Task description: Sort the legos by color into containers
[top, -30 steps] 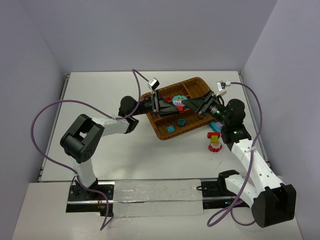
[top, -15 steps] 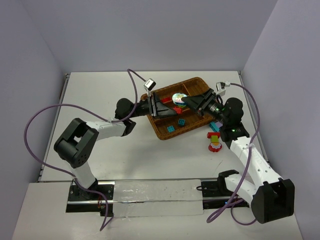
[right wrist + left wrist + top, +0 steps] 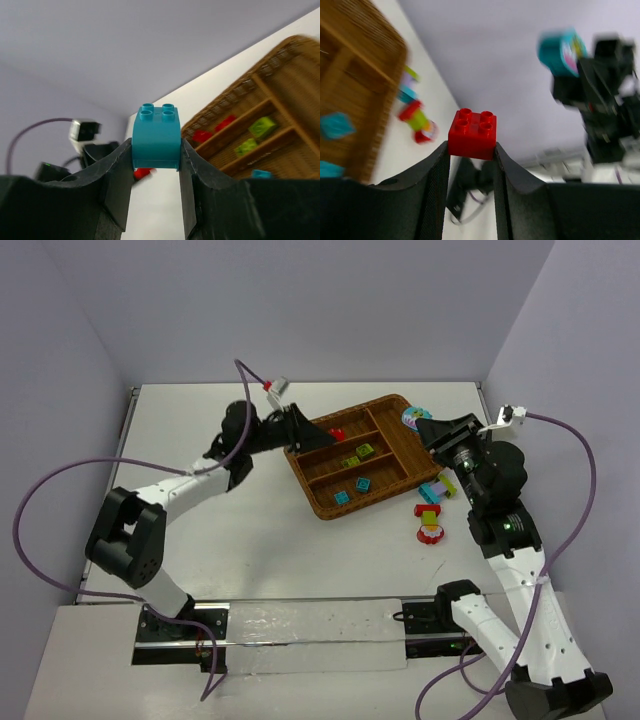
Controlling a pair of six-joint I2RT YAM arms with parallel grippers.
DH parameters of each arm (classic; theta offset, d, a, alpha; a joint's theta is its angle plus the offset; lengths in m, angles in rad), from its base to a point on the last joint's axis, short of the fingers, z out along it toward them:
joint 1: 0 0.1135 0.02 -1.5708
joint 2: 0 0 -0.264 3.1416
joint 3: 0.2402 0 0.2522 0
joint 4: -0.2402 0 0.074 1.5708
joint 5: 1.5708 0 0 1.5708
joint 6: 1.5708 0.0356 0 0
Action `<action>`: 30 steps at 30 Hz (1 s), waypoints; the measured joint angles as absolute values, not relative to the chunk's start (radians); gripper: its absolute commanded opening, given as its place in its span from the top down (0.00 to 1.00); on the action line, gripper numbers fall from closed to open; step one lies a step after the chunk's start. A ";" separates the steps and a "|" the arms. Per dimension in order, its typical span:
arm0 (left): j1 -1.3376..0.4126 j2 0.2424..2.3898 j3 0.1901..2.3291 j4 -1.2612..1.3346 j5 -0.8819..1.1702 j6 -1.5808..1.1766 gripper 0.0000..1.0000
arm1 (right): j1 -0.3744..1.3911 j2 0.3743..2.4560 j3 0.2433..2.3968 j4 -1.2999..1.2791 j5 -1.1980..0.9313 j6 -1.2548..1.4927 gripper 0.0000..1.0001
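My left gripper (image 3: 299,428) is shut on a red brick (image 3: 472,134), raised beside the left end of the wicker tray (image 3: 318,506). My right gripper (image 3: 426,426) is shut on a cyan brick (image 3: 156,135), which also shows in the top view (image 3: 412,417), raised at the tray's right end. In the tray, red bricks (image 3: 337,431) lie in the far slot, yellow-green ones (image 3: 358,456) in the middle slot, and cyan ones (image 3: 352,490) in the near slot. In the wrist views the grippers (image 3: 471,147) (image 3: 156,150) clamp the bricks by their sides.
Loose bricks lie on the table right of the tray: a purple and cyan stack (image 3: 434,490), a green and red piece (image 3: 427,513), and a round red piece (image 3: 431,533). Purple cables arc over both sides. Walls close off the back and sides.
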State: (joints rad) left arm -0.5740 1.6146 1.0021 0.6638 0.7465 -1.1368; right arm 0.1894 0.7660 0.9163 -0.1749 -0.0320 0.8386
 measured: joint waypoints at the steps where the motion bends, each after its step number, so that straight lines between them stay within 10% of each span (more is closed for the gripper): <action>1: -0.551 1.620 1.046 0.569 0.718 -1.097 1.00 | 0.189 0.754 0.920 -0.201 0.001 0.814 1.00; 17: -0.486 2.057 1.683 -0.302 0.274 -0.708 1.00 | 0.189 0.743 0.864 -0.358 0.087 0.686 1.00; 30: -0.510 2.127 1.773 -0.402 0.182 -0.669 0.19 | 0.189 0.784 0.858 -0.360 0.045 0.664 1.00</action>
